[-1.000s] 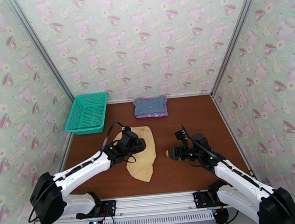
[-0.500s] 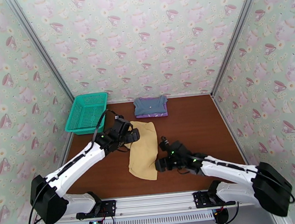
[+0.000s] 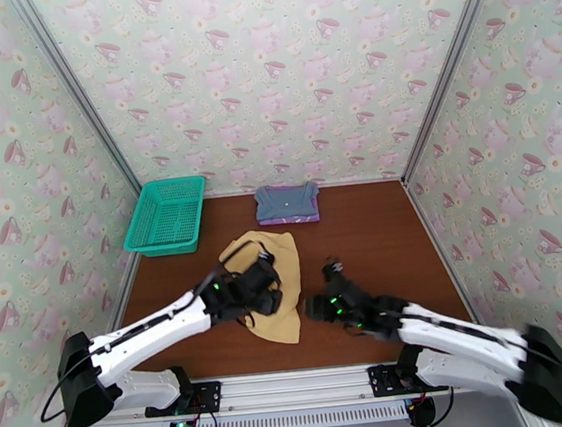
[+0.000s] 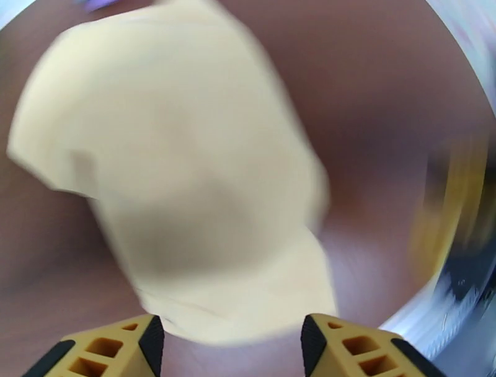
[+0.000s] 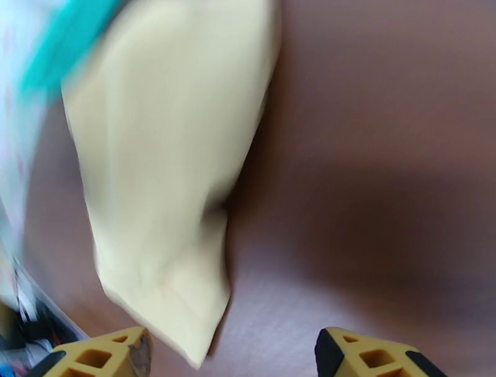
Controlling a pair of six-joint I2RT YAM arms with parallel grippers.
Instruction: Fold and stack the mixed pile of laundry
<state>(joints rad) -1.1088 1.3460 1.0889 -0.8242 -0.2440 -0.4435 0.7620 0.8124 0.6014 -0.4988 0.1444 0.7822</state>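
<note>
Locate yellow garment (image 3: 281,258) at frame centre on bench (image 3: 362,234), below folded stack (image 3: 286,203) at upper centre. With left gripper (image 4: 230,338) and right gripper (image 5: 232,353) spread wide and empty near lower hem, pinch one corner each, lift level, pull taut, lay flat before folding.

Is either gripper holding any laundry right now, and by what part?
Nothing is held: the left gripper and right gripper are both open near the mustard-yellow piece.
</note>
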